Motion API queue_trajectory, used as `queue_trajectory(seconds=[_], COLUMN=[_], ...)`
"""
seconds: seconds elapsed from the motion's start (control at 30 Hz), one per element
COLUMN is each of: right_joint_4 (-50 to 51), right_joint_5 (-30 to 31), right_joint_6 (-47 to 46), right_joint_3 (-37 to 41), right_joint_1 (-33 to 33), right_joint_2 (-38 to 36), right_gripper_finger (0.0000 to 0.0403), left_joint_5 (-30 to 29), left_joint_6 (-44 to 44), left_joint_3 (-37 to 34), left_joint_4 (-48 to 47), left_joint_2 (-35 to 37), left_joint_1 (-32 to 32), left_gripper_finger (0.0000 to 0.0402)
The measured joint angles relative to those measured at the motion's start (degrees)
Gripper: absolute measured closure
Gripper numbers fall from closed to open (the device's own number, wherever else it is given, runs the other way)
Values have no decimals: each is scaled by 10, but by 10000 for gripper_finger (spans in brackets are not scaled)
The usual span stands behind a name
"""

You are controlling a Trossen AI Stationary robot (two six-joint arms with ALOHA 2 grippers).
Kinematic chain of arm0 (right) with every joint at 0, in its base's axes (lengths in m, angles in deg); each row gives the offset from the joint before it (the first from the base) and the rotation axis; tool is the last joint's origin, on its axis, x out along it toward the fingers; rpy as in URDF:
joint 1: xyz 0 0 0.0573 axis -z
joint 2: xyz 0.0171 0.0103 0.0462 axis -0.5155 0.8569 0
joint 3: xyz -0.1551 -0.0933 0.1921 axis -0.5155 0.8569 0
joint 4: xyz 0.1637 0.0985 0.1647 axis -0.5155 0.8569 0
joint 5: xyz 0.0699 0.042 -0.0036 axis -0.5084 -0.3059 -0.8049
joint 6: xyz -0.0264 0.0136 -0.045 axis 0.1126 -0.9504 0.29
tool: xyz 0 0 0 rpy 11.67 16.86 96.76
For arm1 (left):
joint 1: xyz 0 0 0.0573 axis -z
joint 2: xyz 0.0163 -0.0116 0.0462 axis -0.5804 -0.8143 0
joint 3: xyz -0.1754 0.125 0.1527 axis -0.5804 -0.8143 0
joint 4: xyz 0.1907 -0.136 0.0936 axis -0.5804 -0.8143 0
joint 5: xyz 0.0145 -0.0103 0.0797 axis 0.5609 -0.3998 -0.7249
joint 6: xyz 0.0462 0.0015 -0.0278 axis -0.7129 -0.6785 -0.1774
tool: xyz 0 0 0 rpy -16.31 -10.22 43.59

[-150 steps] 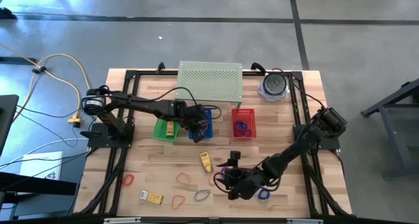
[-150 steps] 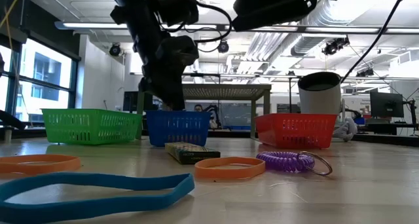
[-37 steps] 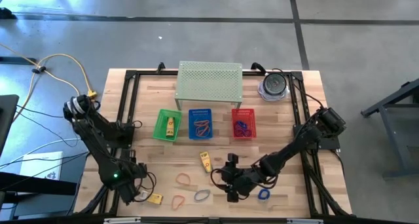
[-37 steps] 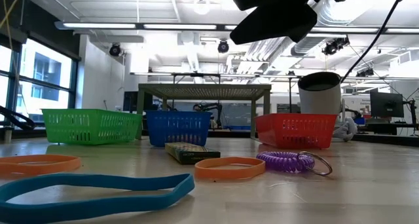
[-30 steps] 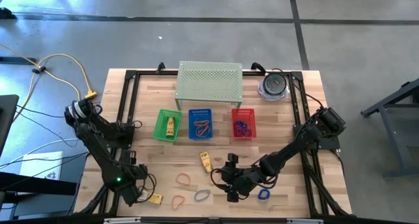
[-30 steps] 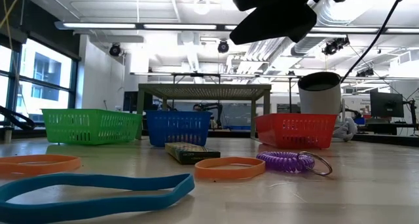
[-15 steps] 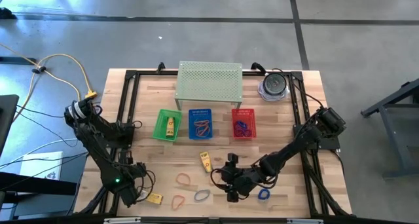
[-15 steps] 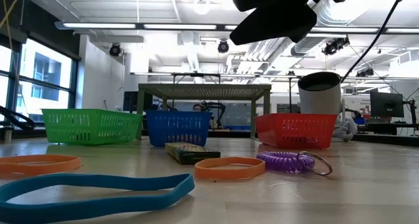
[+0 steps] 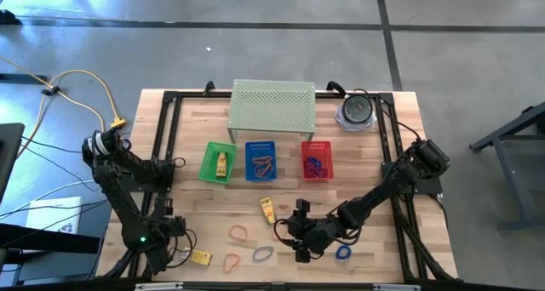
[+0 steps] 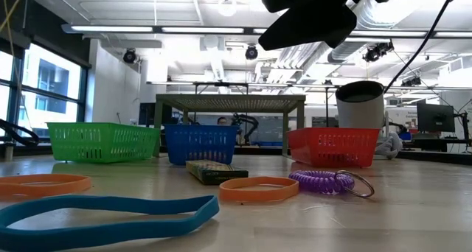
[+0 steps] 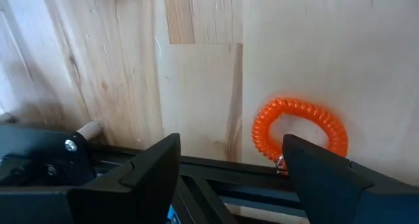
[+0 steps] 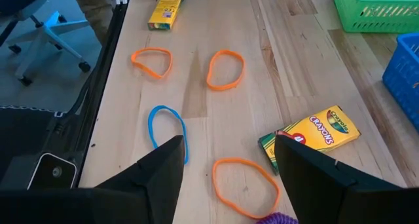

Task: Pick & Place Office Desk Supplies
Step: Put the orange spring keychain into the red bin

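My left gripper [image 11: 230, 145] hangs open over the dark frame rail at the table's near left corner [image 9: 160, 253], pointing down. An orange coil loop [image 11: 300, 129] lies flat on the wood just beyond its fingers, untouched. My right gripper [image 12: 229, 142] stands open above the near middle of the table [image 9: 295, 235], slanting down, with nothing between its fingers. Before it lie orange bands [image 12: 225, 69] [image 12: 152, 61] [image 12: 245, 185], a blue band [image 12: 167, 132] and a crayon box [image 12: 310, 136]. A purple coil [image 10: 324, 180] lies under it.
Green [image 9: 217, 162], blue [image 9: 262, 160] and red [image 9: 316, 161] baskets stand in a row mid-table, before the pale green perforated shelf [image 9: 272, 106]. A round grey object [image 9: 356, 111] sits far right. A yellow packet [image 9: 201, 257] and another blue band [image 9: 343, 252] lie near the front edge.
My left arm has swung far toward the table's left edge, carrying its gripper out over the frame rail at the near left corner. My right arm and the supplies on the table have stayed where they were.
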Motion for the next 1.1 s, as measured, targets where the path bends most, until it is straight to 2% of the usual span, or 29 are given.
queue_trajectory(seconds=[0.4, 0.6, 0.87, 1.1], right_joint_4=[0, 0, 0, 0], right_joint_5=[0, 0, 0, 0], right_joint_6=[0, 0, 0, 0], right_joint_3=[0, 0, 0, 0], right_joint_1=[0, 0, 0, 0], right_joint_2=[0, 0, 0, 0], right_gripper_finger=[177, 177, 177, 177], left_joint_5=[1, 69, 37, 104], left_joint_6=[2, 35, -11, 19], left_joint_3=[-24, -53, -64, -83], left_joint_4=[42, 49, 103, 123], left_joint_2=[0, 1, 0, -24], left_joint_1=[-1, -2, -9, -33], left_gripper_finger=[143, 143, 144, 162])
